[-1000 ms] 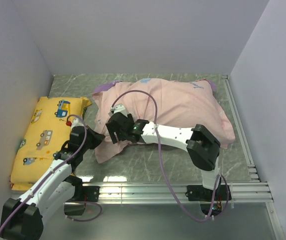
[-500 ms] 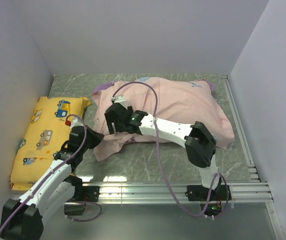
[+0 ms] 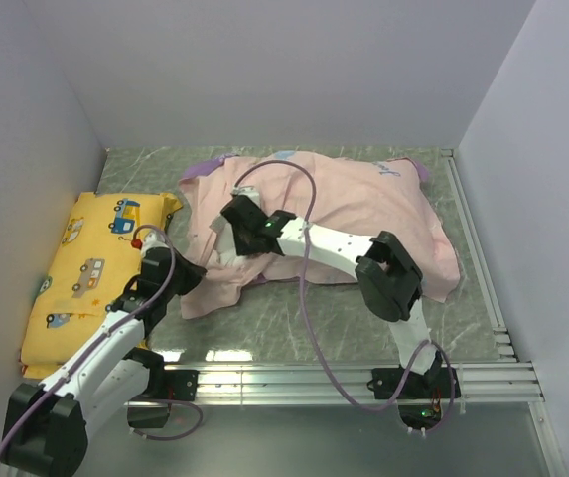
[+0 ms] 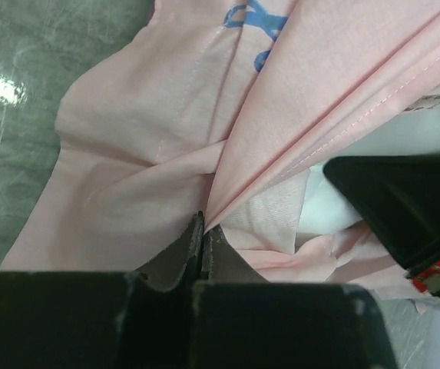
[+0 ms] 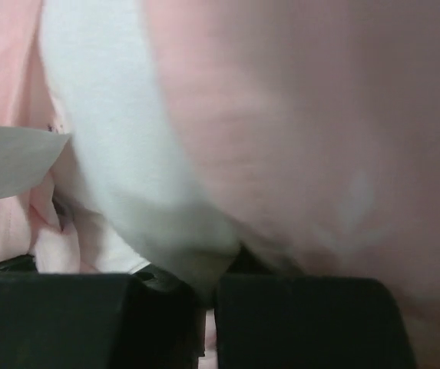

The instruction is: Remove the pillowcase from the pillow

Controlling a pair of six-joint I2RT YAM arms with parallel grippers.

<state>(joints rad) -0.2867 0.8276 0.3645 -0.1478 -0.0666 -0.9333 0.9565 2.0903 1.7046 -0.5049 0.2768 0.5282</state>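
Top external view shows the pillowcase [image 3: 363,204] spread pale pink side up across the table [image 3: 294,328] — the left gripper [image 4: 203,234] is clamped on its loose edge, and the right gripper [image 5: 208,284] pinches the white pillow [image 5: 120,154] at the opening.

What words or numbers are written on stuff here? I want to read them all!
None can be read.
Blue print on the pillowcase: cut off, no clear letters.
Yellow pillow: vehicle pictures only, no words.
White tag: too blurred to tell.
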